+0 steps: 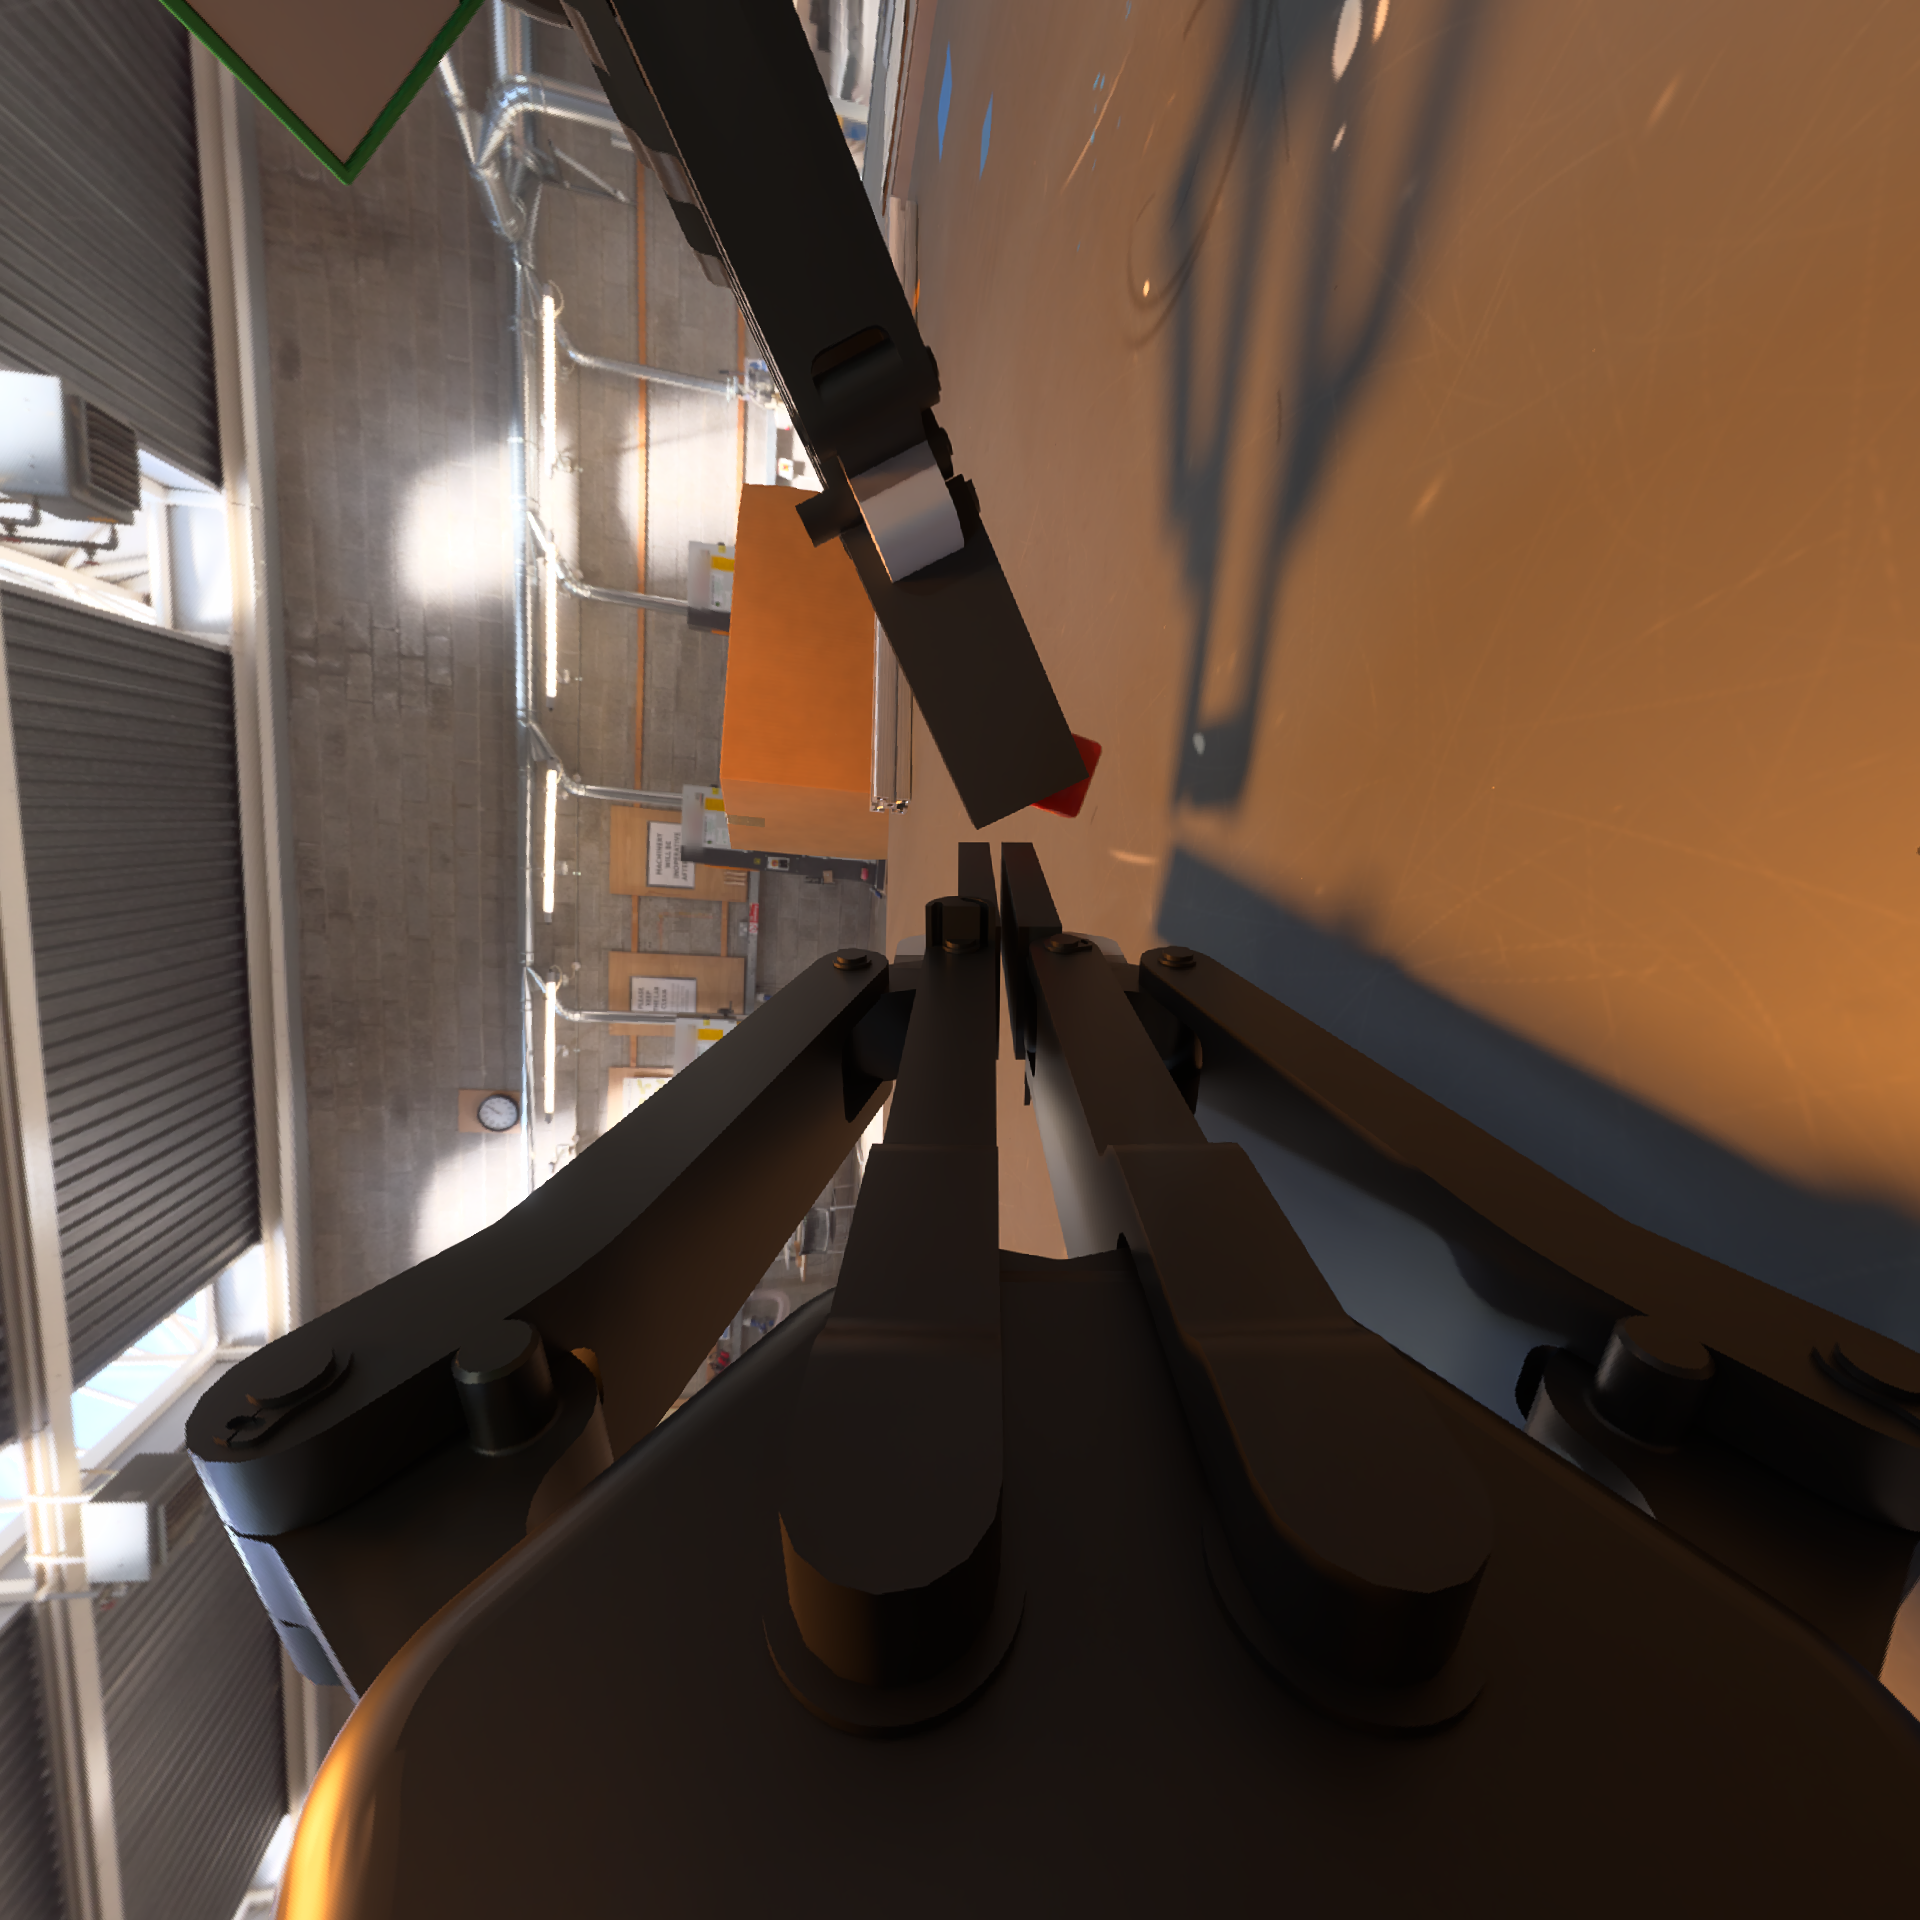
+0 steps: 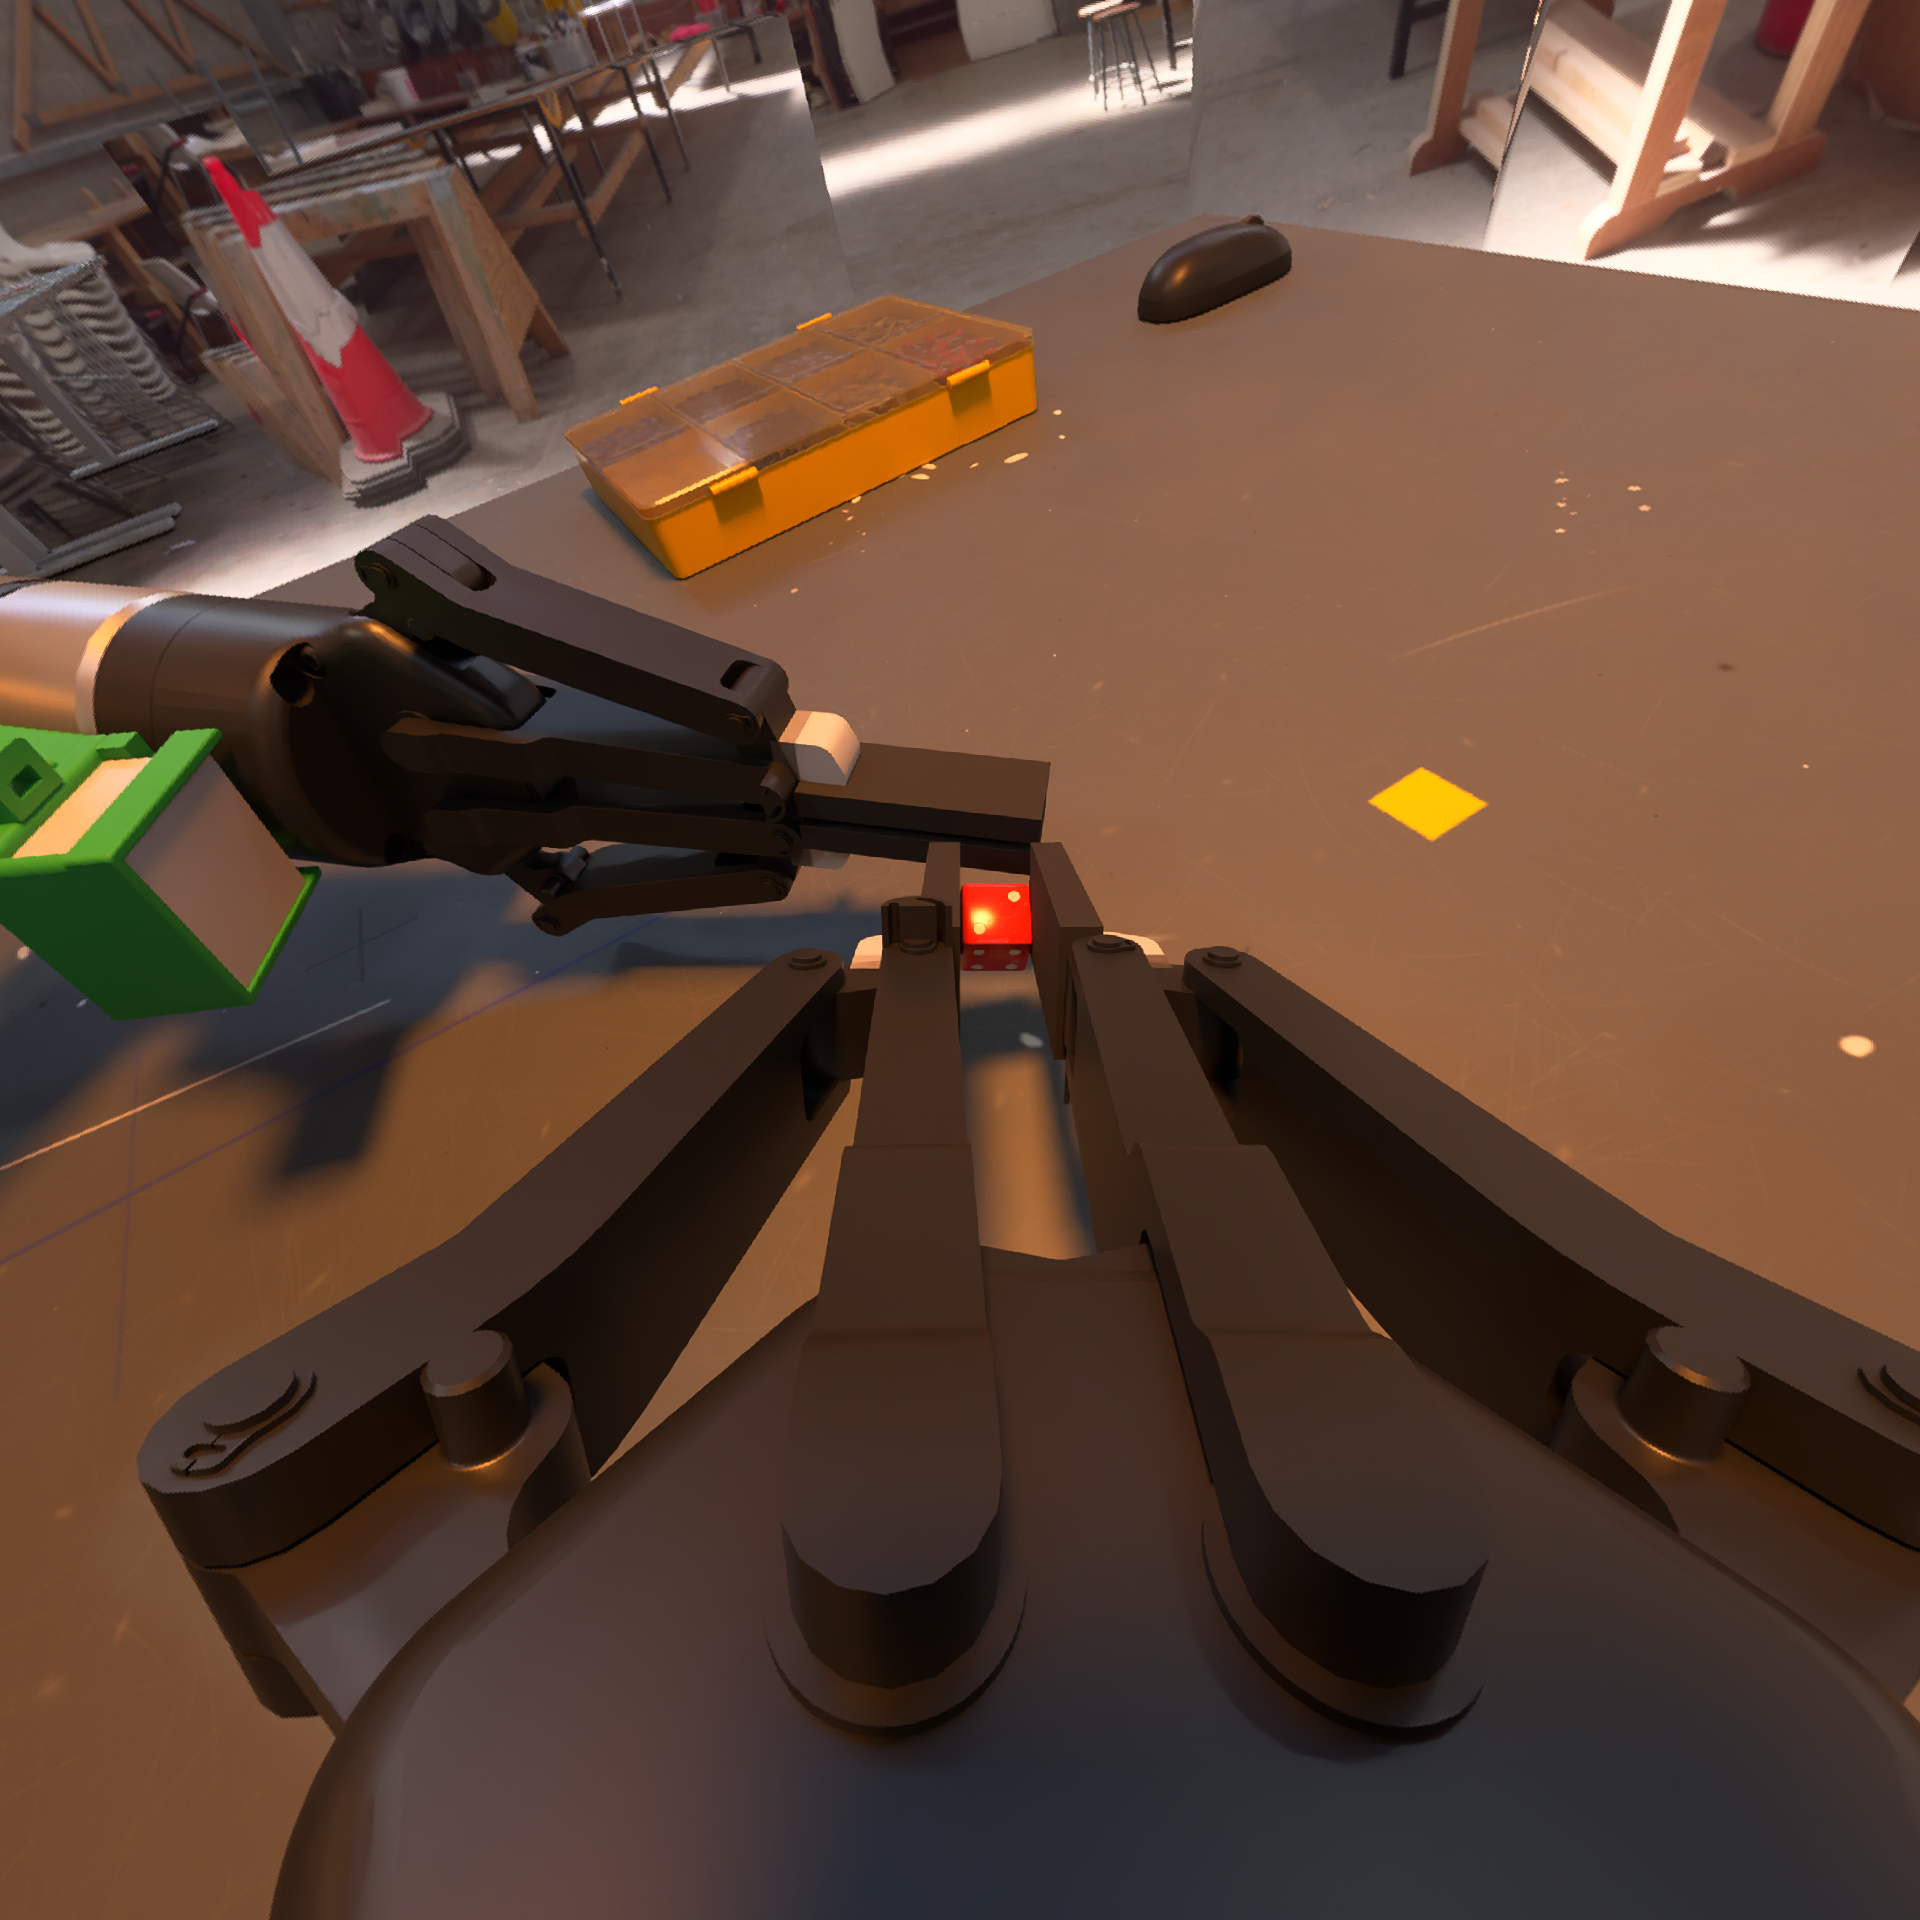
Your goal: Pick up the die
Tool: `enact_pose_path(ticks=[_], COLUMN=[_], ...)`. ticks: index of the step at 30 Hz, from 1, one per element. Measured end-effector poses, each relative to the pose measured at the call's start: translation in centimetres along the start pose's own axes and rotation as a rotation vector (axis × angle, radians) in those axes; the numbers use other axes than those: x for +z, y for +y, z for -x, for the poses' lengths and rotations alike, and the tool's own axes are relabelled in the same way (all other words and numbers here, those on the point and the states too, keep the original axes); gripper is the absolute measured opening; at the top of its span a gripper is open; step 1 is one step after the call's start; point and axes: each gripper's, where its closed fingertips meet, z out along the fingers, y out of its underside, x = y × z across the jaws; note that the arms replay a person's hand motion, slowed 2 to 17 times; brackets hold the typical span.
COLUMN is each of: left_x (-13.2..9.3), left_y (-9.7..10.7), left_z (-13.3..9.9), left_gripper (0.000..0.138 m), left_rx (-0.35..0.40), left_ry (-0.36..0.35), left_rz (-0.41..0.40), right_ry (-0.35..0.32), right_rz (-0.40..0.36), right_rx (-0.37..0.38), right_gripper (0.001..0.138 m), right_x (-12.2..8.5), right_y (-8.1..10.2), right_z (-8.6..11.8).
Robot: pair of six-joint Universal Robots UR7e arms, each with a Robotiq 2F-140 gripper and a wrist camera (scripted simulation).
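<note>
The die (image 2: 995, 920) is a small red cube with white dots, between the two fingertips of my right gripper (image 2: 995, 883), whose jaws press on its left and right sides. I cannot tell whether it rests on the brown table (image 2: 1507, 582) or hangs just above it. In the left wrist view one corner of the die (image 1: 1075, 779) shows behind a finger of the right gripper (image 1: 987, 665). My left gripper (image 1: 995, 862) is shut and empty, lying low over the table. In the right wrist view the left gripper (image 2: 1034, 805) reaches in from the left, its tips just beyond the die.
An orange compartment box with a clear lid (image 2: 810, 426) lies farther back on the table. A black rounded object (image 2: 1210, 272) sits near the far edge. A yellow square patch (image 2: 1427, 802) lies to the right.
</note>
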Motion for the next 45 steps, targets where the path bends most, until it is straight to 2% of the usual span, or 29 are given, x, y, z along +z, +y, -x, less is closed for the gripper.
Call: enact_pose_path(ticks=[39,45], left_x=[-0.28,-0.28], left_y=[-0.49,-0.49], left_z=[0.31,0.3], left_gripper=[0.003,0.003], left_rx=[-0.012,0.005], left_ry=[-0.013,-0.017], left_rz=[-0.027,-0.024], right_ry=[0.008,0.006], right_rz=[0.001,0.0], right_rx=[0.035,0.035], right_gripper=[0.018,0.018], right_x=[0.28,0.29], right_y=[-0.07,-0.03], right_z=[-0.23,-0.23])
